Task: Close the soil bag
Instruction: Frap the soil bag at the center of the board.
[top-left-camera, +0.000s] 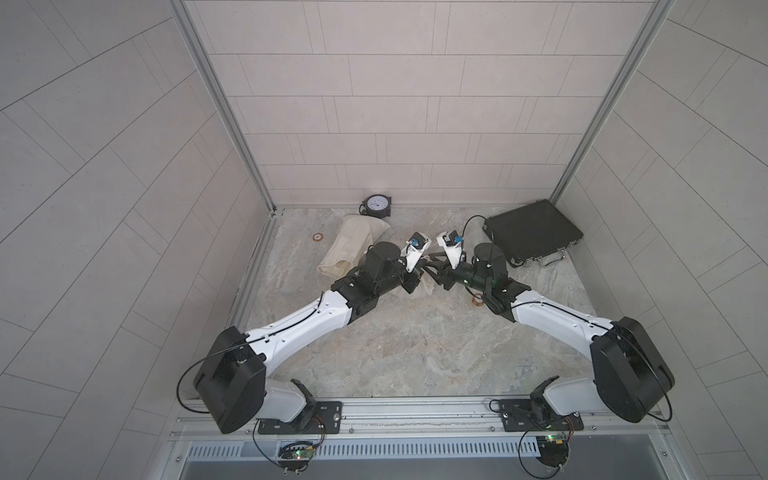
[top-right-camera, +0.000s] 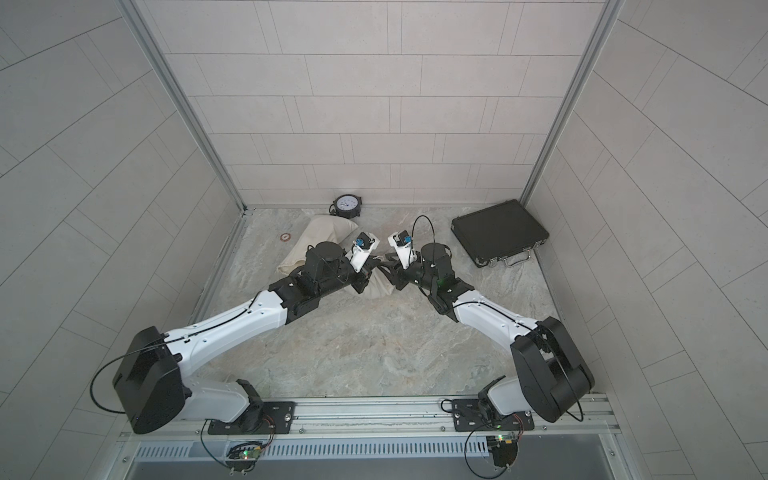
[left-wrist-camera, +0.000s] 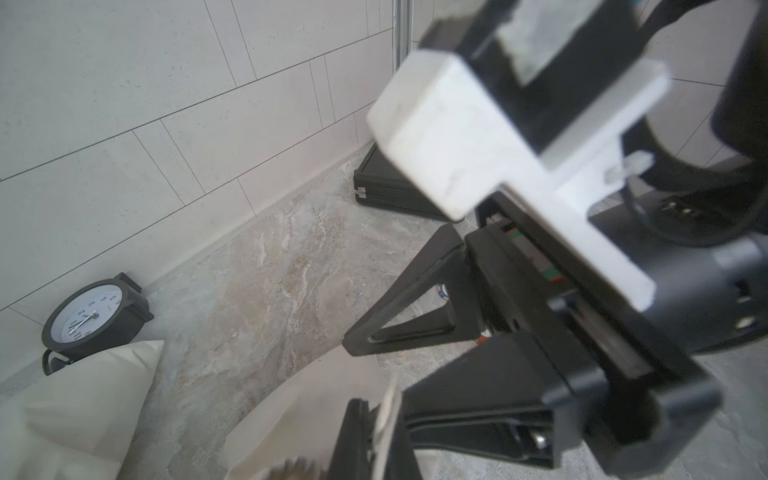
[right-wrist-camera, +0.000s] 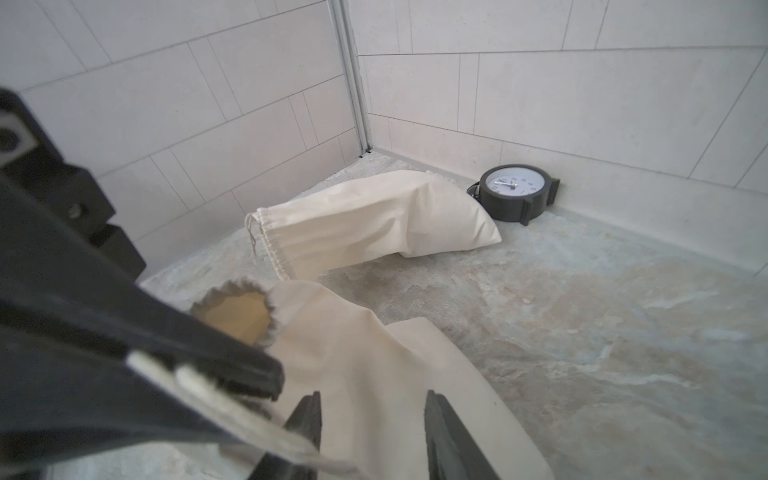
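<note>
The soil bag (right-wrist-camera: 353, 340), a cream cloth sack, lies mid-table beneath both grippers; only a corner (top-left-camera: 424, 289) shows in both top views (top-right-camera: 380, 289). Its gathered mouth (right-wrist-camera: 237, 311) gapes, brown inside. My left gripper (left-wrist-camera: 380, 411) is shut on a pale drawstring (left-wrist-camera: 388, 399) just beside the mouth. The right wrist view shows that string (right-wrist-camera: 199, 384) pinched in the left fingers. My right gripper (right-wrist-camera: 372, 395) hovers over the bag's cloth, jaws apart, nothing between them. The two grippers nearly meet tip to tip (top-left-camera: 428, 270).
A second cream bag (top-left-camera: 353, 245) lies back left, its mouth open. A black clock (top-left-camera: 377, 204) lies face up near the back wall. A black case (top-left-camera: 532, 235) sits back right. A small ring (top-left-camera: 318, 237) lies left, and a copper roll (top-left-camera: 478, 299) lies by the right arm.
</note>
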